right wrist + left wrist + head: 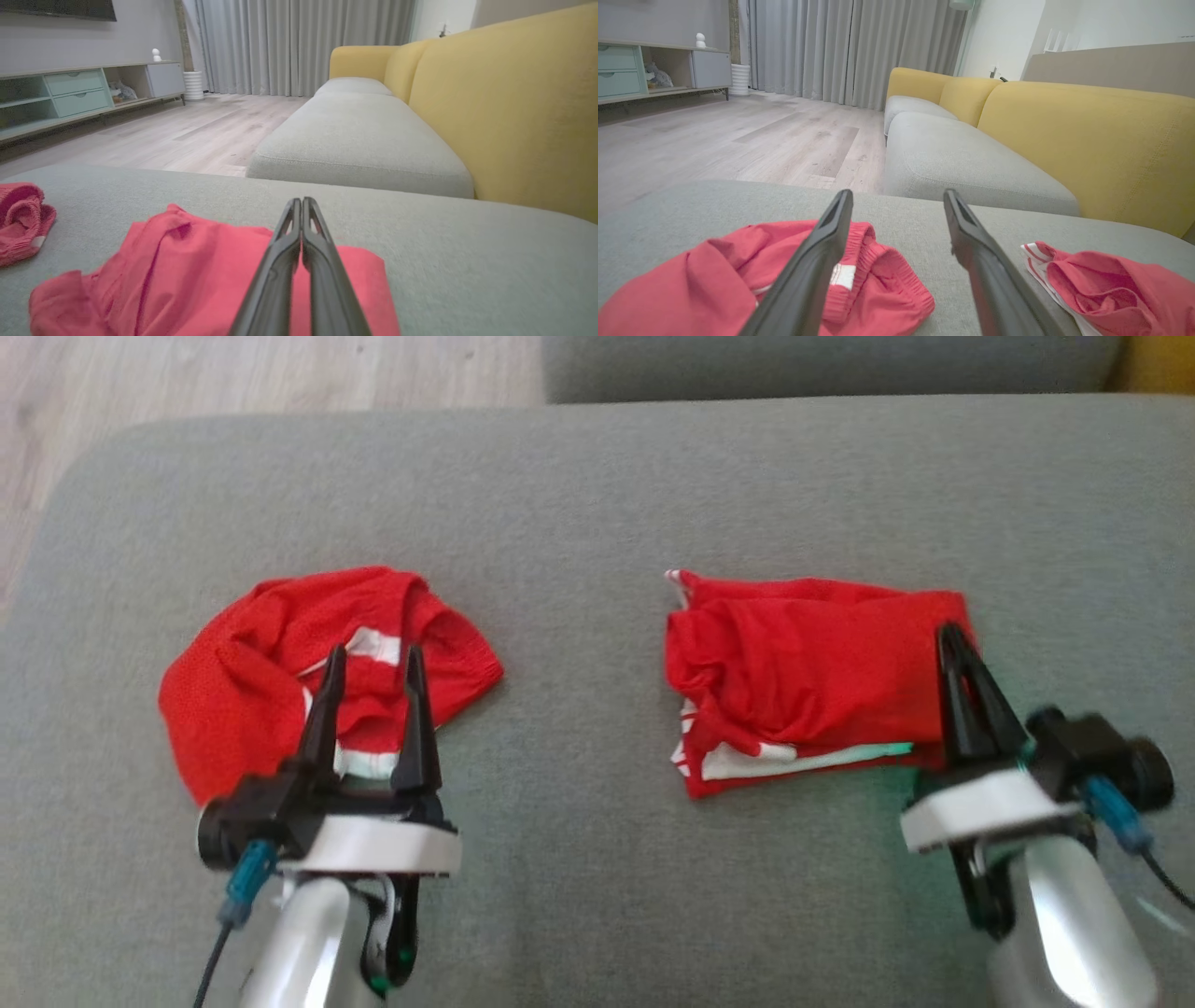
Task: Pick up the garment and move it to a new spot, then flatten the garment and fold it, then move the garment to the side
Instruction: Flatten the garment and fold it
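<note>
Two red garments with white stripes lie on the grey cushion (597, 495). The left garment (252, 672) is crumpled in a rounded heap, and my left gripper (373, 653) hovers open over its near side, its fingers (831, 233) straddling the waistband. That heap also shows in the left wrist view (714, 266). The right garment (803, 663) lies roughly folded flat. My right gripper (949, 633) is shut, its tips over that garment's right edge. In the right wrist view the shut gripper (301, 200) lies above the red cloth (187, 275), with no fabric visible between the tips.
The cushion's left edge drops to a pale wood floor (233, 373). Beyond it are another grey seat (962, 163) and a yellow backrest (1087, 135). A low cabinet (70, 93) and grey curtains (299, 46) stand far off. A bare strip of cushion separates the two garments.
</note>
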